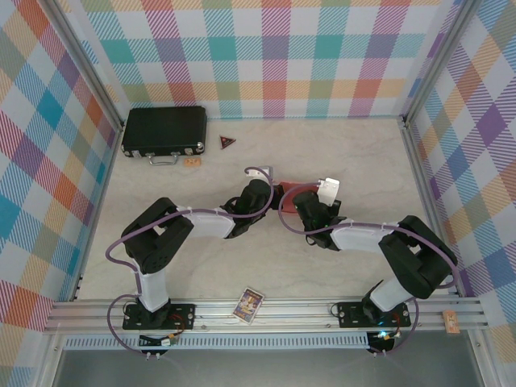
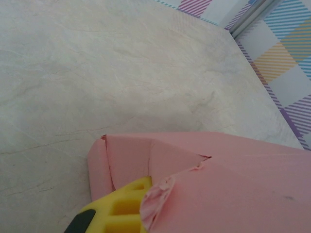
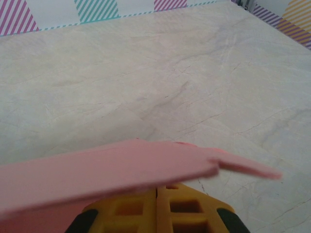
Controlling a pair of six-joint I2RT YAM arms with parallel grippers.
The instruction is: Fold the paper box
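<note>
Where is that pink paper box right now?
From above, the paper box lies mid-table between the left end effector and right end effector, well right of the black case.

Walls point(image 1: 274, 56) printed in a pastel plaid of teal, pink, orange and purple enclosed the work area on three sides. A cream, marble-patterned tabletop point(image 1: 242, 266) lay evenly lit under soft light, bordered by silver aluminium rails point(image 1: 306, 310) along its near edge and up the back corners.
</note>
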